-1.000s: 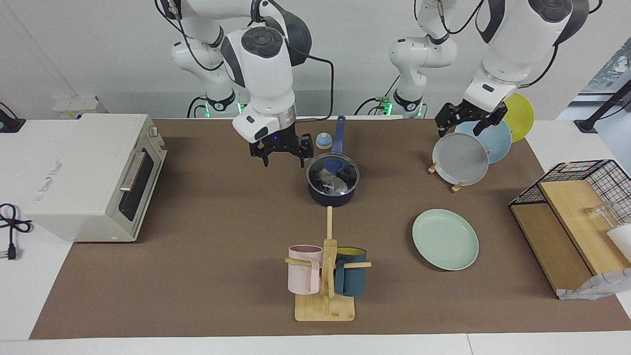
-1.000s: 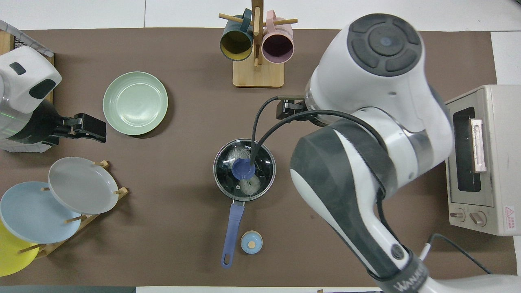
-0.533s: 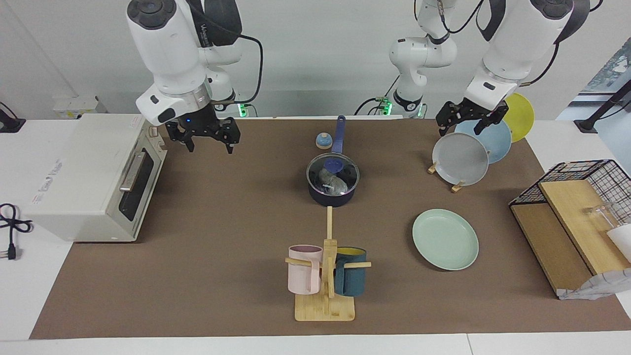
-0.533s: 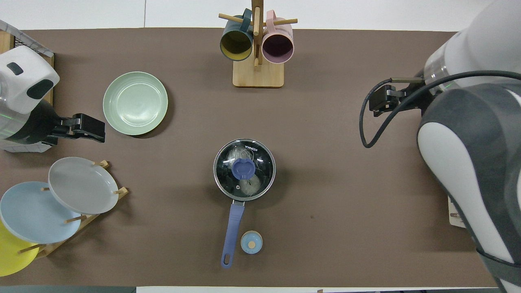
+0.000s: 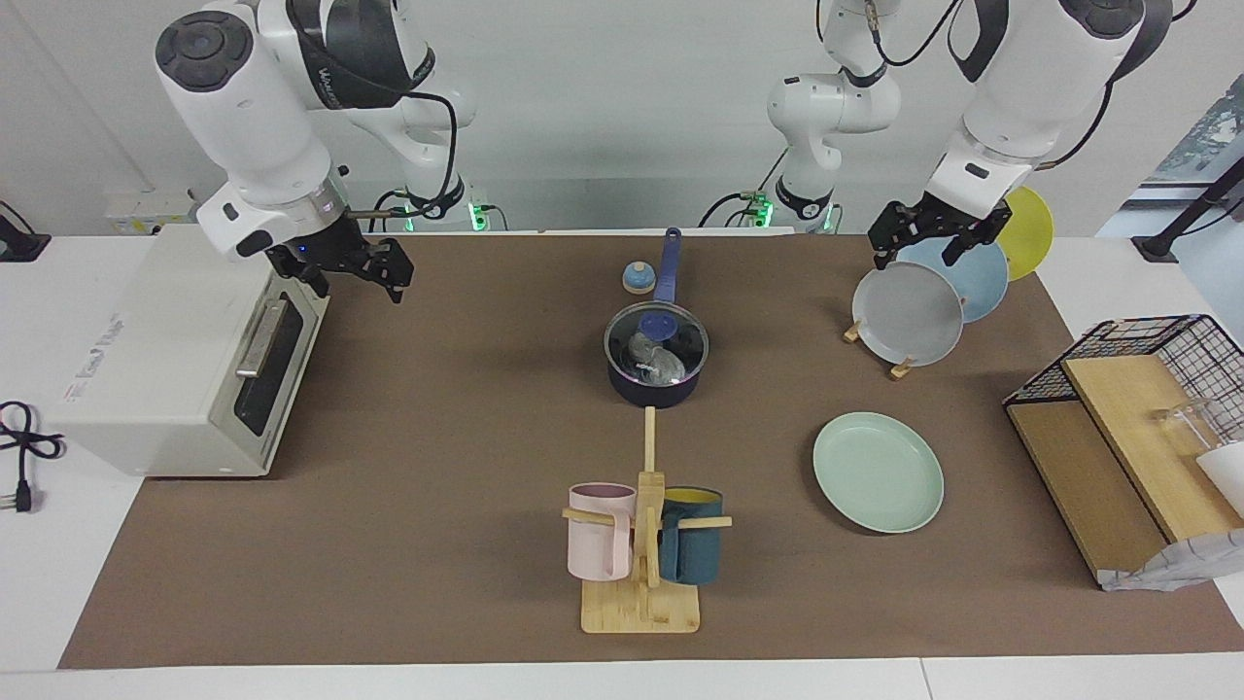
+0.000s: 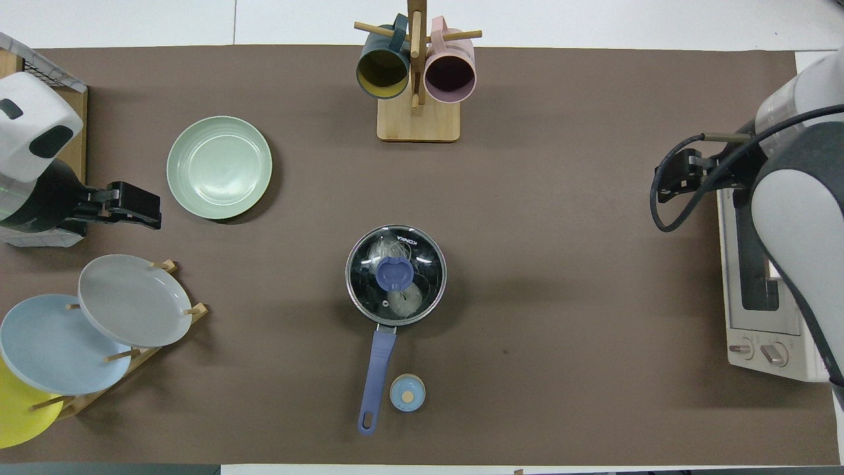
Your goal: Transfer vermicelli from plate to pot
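The navy pot (image 5: 653, 381) stands mid-table with its long blue handle (image 6: 376, 379) pointing toward the robots. A glass lid with a blue knob (image 6: 394, 272) sits on it. Two whitish vermicelli nests (image 6: 385, 249) show through the lid inside the pot (image 6: 366, 300), also in the facing view (image 5: 657, 361). The mint-green plate (image 5: 878, 472) (image 6: 219, 167) lies bare toward the left arm's end. My right gripper (image 5: 357, 279) (image 6: 674, 183) is open and empty, up in the air over the mat beside the oven. My left gripper (image 5: 914, 255) (image 6: 146, 207) is open and empty over the plate rack.
A white toaster oven (image 5: 185, 350) stands at the right arm's end. A wooden mug rack (image 5: 641, 544) holds a pink and a teal mug. A rack holds grey (image 5: 909, 313), light blue and yellow plates. A small blue round object (image 5: 637, 278) sits beside the pot handle. A wire basket (image 5: 1147, 389) is nearby.
My right arm has swung away from beside the pot toward the oven and risen. My left gripper has drifted slightly. The pot, lid and plate have not moved.
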Available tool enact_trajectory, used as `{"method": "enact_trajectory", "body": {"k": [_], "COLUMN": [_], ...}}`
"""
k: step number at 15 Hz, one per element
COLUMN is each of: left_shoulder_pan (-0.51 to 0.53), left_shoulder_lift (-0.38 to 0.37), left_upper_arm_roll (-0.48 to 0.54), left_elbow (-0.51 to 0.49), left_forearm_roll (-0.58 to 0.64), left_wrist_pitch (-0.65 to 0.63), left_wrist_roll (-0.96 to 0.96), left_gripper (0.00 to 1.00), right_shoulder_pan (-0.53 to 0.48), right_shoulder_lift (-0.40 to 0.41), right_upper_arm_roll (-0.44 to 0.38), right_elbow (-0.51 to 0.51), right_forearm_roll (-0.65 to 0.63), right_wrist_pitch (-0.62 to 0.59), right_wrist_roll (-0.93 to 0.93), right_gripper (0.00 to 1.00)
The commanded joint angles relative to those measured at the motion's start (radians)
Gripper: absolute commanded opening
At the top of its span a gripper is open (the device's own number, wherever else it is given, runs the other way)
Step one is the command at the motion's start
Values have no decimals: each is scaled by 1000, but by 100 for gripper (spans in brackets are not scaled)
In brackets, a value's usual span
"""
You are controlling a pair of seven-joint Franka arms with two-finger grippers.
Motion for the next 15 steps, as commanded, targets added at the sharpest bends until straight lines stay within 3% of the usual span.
{"method": "enact_trajectory", "body": {"k": [1,4,11,15], "left_shoulder_pan": [12,12,12,11], "left_shoulder_lift": [-21,-27,-27,-27], "left_upper_arm_roll": [-5,0,-2,0], "left_elbow": [-15,-20,-21,-21], "left_forearm_roll": [18,18,18,18], "left_wrist_pitch": [7,-4,-1,-1], "left_wrist_roll": [0,-4,-4,-4], "left_gripper": [100,100,100,100], "right_shoulder_pan": [-21,9,31,32], "right_shoulder_lift": [-46,-95,-183,-171], "right_upper_arm_roll": [7,-36,-61,-113], "right_elbow": [-51,-57,-215,-184], "right_forearm_roll": [25,-9,-12,6], "right_wrist_pitch": [32,-12,-27,-6], "right_wrist_roll": [-61,-69,-92,-100], "right_gripper": [100,100,100,100]}}
